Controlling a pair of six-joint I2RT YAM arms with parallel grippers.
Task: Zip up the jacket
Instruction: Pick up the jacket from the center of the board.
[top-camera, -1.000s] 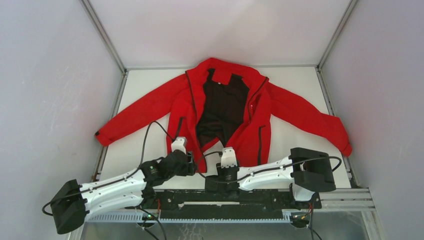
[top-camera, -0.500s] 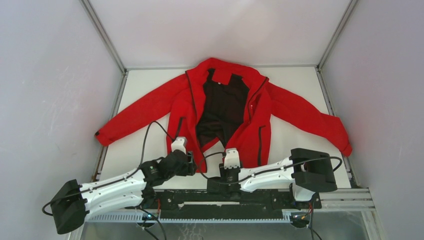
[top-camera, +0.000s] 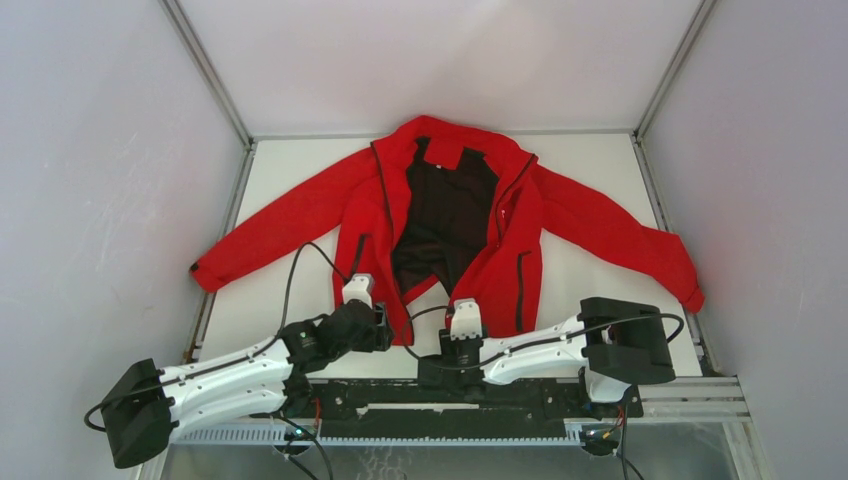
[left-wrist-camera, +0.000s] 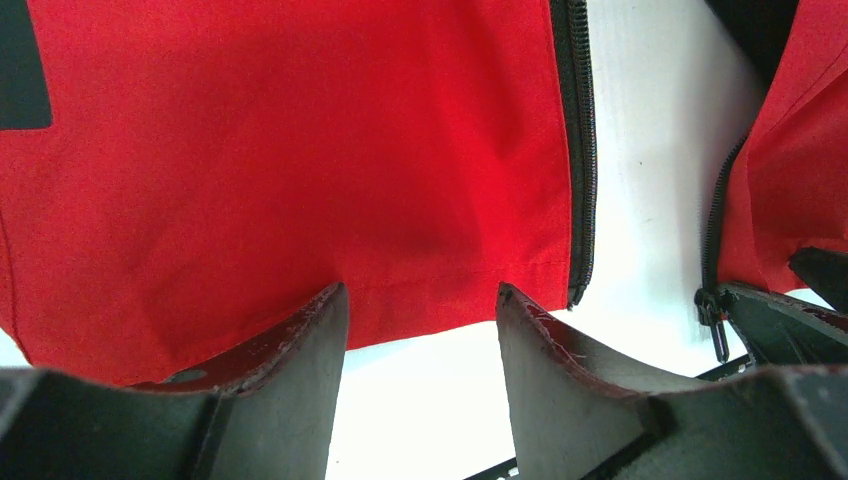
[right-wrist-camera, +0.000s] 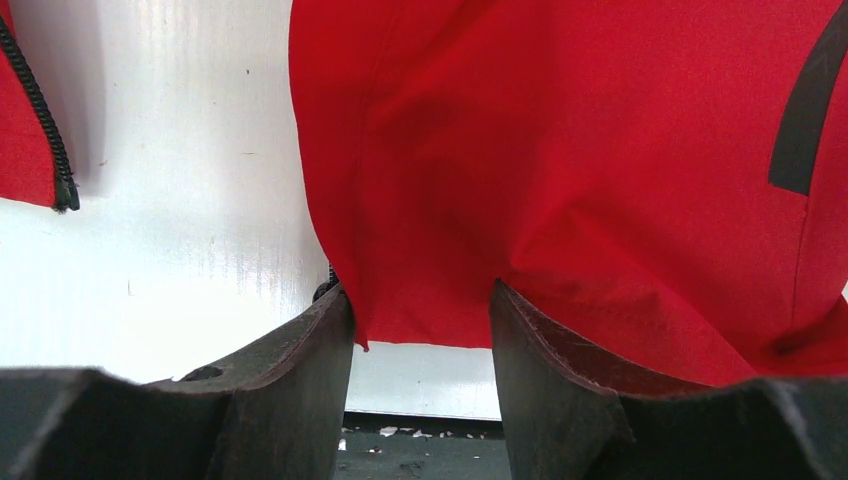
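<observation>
item: jacket (top-camera: 520, 235), red, laid open and face up on the white table (top-camera: 600, 165), collar at the far side, hem at the near edge just ahead of your arms. left sleeve (top-camera: 270, 230) runs out to the left and near, cuff by the left table edge. left front panel (left-wrist-camera: 300, 150): flat, with part of a black pocket slit (left-wrist-camera: 22, 70) at its left and dark zipper teeth (left-wrist-camera: 578, 150) down its right edge, ending at the hem. your left gripper (top-camera: 358, 290) sits at this panel's hem; in the left wrist view its fingers (left-wrist-camera: 310, 330) stand apart, tips at the hem line, nothing clamped between them. middle: black lining (top-camera: 445, 215) shows between the two fronts, which narrow to a bare strip of table near the hem. the other zipper half with its slider (left-wrist-camera: 712, 305) hangs at the right panel's inner edge. your right gripper (top-camera: 463, 312) sits at the right panel's hem (right-wrist-camera: 440, 335); its fingers (right-wrist-camera: 540, 340) are apart, creased red cloth lying in the gap, not pinched. right panel carries a black pocket slit (right-wrist-camera: 805, 120). right sleeve (top-camera: 620, 235) reaches right and near, cuff close to the right table edge.
</observation>
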